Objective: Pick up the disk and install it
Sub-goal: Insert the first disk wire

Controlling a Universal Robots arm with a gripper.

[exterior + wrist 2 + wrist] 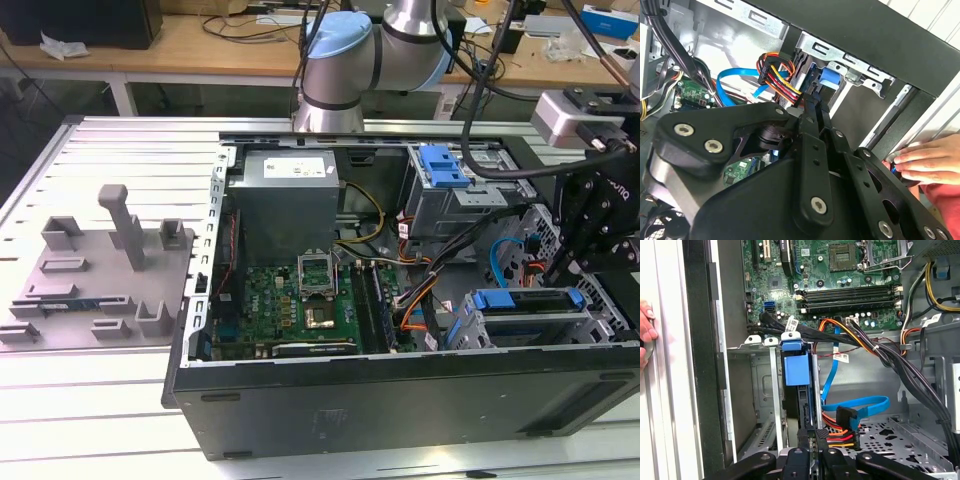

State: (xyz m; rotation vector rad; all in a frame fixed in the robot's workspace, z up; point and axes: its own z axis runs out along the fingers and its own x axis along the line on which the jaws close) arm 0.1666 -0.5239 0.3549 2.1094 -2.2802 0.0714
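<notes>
Gripper (809, 452) pinching the edge of the disk (796, 371), fingers close together on it. Disk stands on edge, directly ahead of the fingertips, seated in the drive cage (771, 390) of the computer case (400, 400). Beside the gripper: orange-red cable plug (840, 435). Farther out: motherboard (840, 270). Person's hand (925, 160) rests at the edge of the table beside the case.

Disk (796, 371) with bright blue bracket, standing on edge, slotted into the grey metal drive cage (771, 390) inside the case

Your exterior view high above the open computer case (400, 400), both wrist views close behind the fingers (807, 460), sharing its drive cage (765, 390).
</notes>
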